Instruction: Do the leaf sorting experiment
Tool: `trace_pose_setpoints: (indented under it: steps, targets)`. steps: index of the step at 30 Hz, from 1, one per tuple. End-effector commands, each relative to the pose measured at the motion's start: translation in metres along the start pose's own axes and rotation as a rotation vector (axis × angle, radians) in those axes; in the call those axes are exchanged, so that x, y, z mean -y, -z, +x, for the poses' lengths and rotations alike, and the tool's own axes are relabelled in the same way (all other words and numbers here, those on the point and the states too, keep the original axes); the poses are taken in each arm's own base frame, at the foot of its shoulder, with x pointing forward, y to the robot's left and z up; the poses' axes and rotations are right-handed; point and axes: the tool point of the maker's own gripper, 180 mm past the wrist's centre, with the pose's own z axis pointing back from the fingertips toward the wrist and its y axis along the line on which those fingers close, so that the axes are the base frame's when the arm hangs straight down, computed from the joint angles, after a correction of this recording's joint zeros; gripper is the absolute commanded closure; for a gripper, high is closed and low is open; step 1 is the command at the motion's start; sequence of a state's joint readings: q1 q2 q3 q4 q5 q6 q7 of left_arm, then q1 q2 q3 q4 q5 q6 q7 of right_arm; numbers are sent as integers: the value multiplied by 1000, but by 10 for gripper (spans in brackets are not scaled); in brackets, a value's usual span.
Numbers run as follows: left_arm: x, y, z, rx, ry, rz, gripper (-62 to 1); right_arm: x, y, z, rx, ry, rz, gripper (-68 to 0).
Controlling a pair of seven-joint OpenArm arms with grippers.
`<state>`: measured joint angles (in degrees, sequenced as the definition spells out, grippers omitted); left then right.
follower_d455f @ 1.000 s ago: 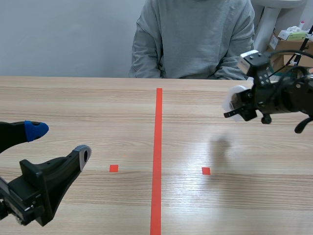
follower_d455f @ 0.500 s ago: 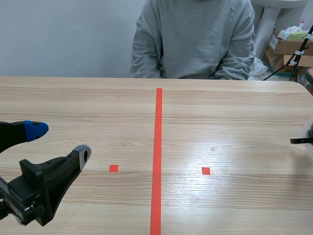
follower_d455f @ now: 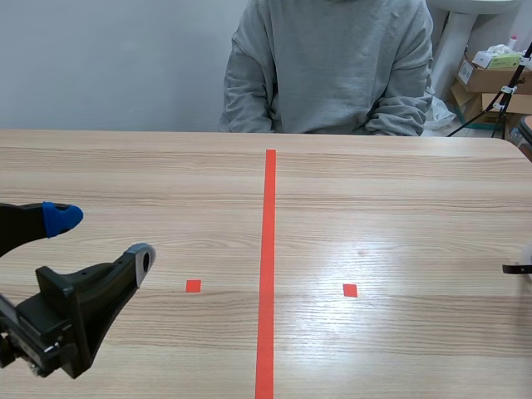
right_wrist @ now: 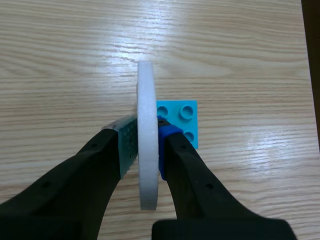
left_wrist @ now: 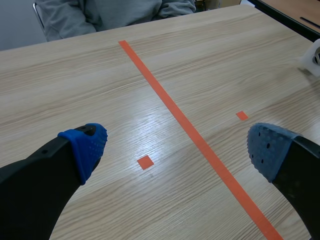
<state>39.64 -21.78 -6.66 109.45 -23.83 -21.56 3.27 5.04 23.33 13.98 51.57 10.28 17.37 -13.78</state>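
Disc [right_wrist: 147,90], white and thick, stood edge-on, clamped between the right gripper [right_wrist: 148,144] pads, so the gripper was closed on it. Only its rim showed; its faces were hidden. Could not tell whether its lower edge touched the surface [follower_d455f: 399,208].

Brick [right_wrist: 182,117], light blue with round studs up, lay flat on the surface just behind the disc, on the blue-pad side. One side of it was hidden by the disc and finger; three studs were visible.

In the scene view the right arm was almost wholly cut off, only a thin black sliver [follower_d455f: 517,268] at the right edge, low over the surface. Only a small pale part of the disc showed there; the brick did not. In the left wrist view a white shape [left_wrist: 313,56] was cut off at the far side of the surface, too little to identify.

Left gripper [left_wrist: 176,147] was wide open with nothing between its blue pads, high over the near left part of the surface, well apart from the disc, left of the tape line [follower_d455f: 268,266].

Person [follower_d455f: 332,66] in a grey sweatshirt sat across the surface, cut off at the shoulders, hands hidden below the far edge.

Boxes [follower_d455f: 490,71] of cardboard stood behind the far right corner; the top one held something pale, not identifiable.
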Motion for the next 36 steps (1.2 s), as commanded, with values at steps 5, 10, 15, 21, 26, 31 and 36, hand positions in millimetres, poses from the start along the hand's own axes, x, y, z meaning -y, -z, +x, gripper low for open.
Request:
trace_pose_setpoints:
  steps: [5, 10, 15, 21, 26, 31, 36]
  targets:
    - [0, 0, 3, 11, 0, -3, -600, 7, -1, 12, 31, -5, -11, -99]
    - [0, 0, 3, 8, 0, -3, -600, 7, -1, 9, 19, -6, -11, -243]
    - [0, 0, 0, -4, 0, -3, -600, 7, -1, 6, -7, -8, -11, -509]
    - [0, 0, -2, -15, 0, -3, -600, 5, -5, 12, -3, -30, 10, -542]
    - [0, 0, -1, -14, 0, -4, -600, 6, -18, 23, 41, -65, 24, -542]
    - [0, 0, -1, -13, 0, -4, -600, 13, -42, 28, 74, -114, 13, -542]
    - [0, 0, -1, -10, 0, -4, -600, 11, -74, 36, 133, -151, 48, -542]
